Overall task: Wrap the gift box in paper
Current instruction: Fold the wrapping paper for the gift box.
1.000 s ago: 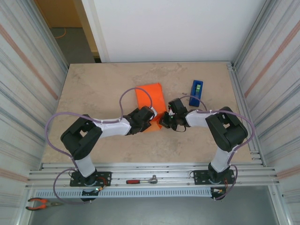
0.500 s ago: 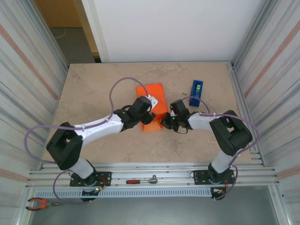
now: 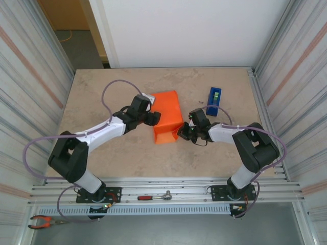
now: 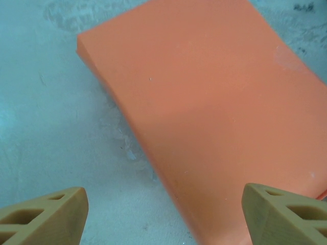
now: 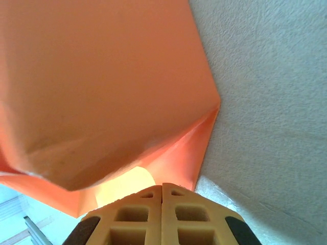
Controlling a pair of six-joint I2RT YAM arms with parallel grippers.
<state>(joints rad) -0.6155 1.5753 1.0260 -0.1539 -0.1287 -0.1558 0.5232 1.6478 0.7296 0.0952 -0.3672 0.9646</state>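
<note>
Our left gripper hangs released, the gift box ahead between its fingers; our right gripper, clenched, noses the paper flap just beyond its tips, likely tucking it flat.

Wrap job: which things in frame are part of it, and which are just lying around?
For the job:
- gift box
- orange paper, folded around it
- blue tape dispenser, probably for sealing

Lying about:
- red-handled tool on the front rail
- orange-handled pliers at the near left corner
</note>
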